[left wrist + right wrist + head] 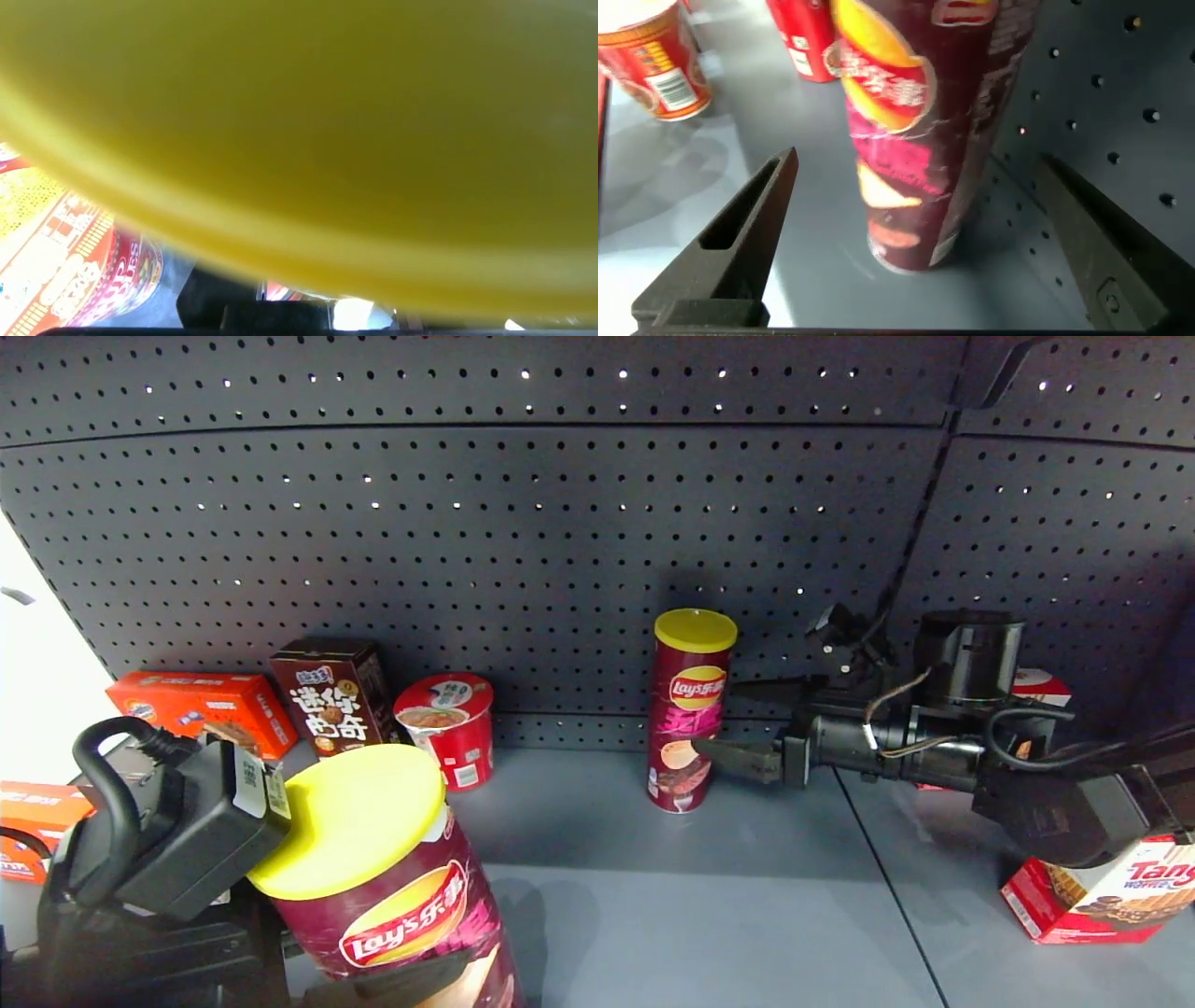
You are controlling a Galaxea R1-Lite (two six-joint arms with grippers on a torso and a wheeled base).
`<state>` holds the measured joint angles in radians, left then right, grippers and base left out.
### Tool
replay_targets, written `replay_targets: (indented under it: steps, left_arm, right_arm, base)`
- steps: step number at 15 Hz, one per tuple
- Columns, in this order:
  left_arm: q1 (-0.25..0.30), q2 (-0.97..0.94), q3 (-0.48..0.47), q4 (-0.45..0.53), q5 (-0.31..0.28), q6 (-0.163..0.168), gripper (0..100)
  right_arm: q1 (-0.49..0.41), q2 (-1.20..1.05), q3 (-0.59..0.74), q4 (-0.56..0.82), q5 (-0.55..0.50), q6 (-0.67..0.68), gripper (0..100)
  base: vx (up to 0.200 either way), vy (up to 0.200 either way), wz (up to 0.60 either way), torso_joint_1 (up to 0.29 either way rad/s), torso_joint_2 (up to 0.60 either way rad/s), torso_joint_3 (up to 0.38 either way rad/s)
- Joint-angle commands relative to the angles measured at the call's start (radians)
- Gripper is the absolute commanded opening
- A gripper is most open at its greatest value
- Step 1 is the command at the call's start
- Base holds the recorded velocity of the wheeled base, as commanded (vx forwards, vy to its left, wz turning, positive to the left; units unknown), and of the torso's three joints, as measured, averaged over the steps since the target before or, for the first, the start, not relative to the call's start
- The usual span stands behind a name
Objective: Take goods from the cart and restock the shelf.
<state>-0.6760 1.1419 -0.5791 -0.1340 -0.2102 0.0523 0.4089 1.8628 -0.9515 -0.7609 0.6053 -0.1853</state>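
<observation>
Shelf with a pegboard back. From 9 o'clock across, an orange box, a brown box and a cup stand in a row against the back.

At 7 o'clock, close in, the left gripper has the held can lifted off the shelf and tilted. Its yellow lid sits right up against the wrist camera. One dark finger crosses the can low down. It reads as clamped on, though most of the grip is cut off at the edge.

Just toward 1 o'clock from centre, the shelf can stands upright on the shelf near the back, well apart from the cup. The right gripper comes in from 3 o'clock with jaws wide, one finger on each side of the shelf can. The wrist view shows a gap on both sides, so no contact. A wafer box sits at 4 o'clock by the front.

Step, as I judge it: the shelf can is about to be gripped, and the held can is still waiting to be set down. The next move is for the right arm to close its fingers on the shelf can, which is tall, narrow and tips easily. The held can then needs righting and setting down in the bare patch between the cup and the shelf can.
</observation>
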Motion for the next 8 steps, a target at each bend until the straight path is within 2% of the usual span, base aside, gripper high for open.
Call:
replay_targets:
  steps: [1,8]
  left_arm:
    - [0.004,0.001,-0.007,-0.001,0.0,0.0,0]
    - [0.01,0.009,-0.002,0.001,0.002,-0.002,0]
  right_arm:
    - [0.005,0.064,-0.049,0.0,0.008,0.0,100]
    - [0.01,0.145,-0.105,-0.006,0.022,-0.002,100]
  base:
    - [0.0,0.0,0.0,0.0,0.0,0.0]
    - [0.0,0.0,0.0,0.0,0.0,0.0]
